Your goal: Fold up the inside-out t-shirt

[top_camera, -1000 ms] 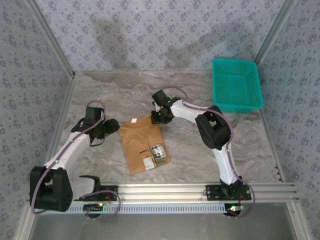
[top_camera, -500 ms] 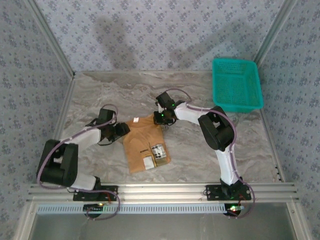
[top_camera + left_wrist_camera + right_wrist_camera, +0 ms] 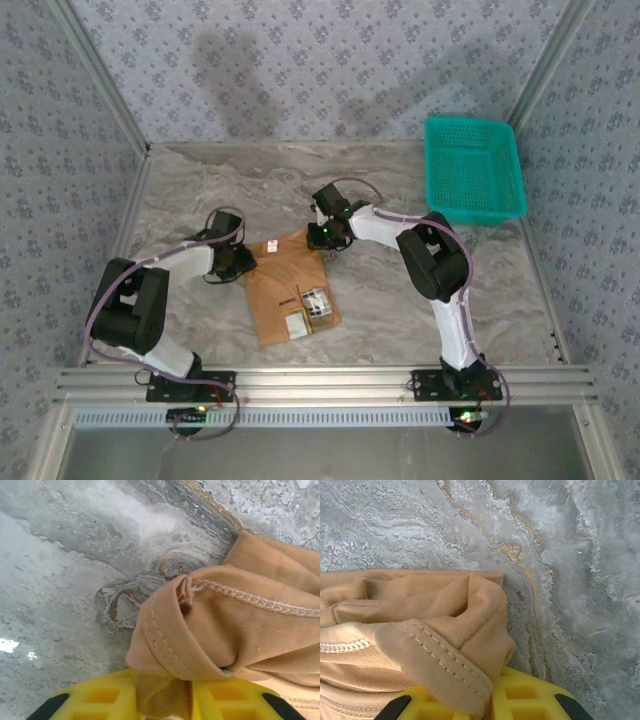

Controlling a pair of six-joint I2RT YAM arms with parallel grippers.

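Left gripper (image 3: 240, 259), right gripper (image 3: 322, 236) on t-shirt (image 3: 281, 287)

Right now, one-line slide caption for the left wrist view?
Left gripper pinching a stitched hem of the tan t-shirt on the marble-patterned table.

Top cam: fixed high behind the arm bases, looking down and forward over the whole worktop (image 3: 230, 180). Wrist cams: very close, angled down at the worktop. Overlap with top: t-shirt (image 3: 285, 290) far edge, left cam on its left corner, right cam on its right.
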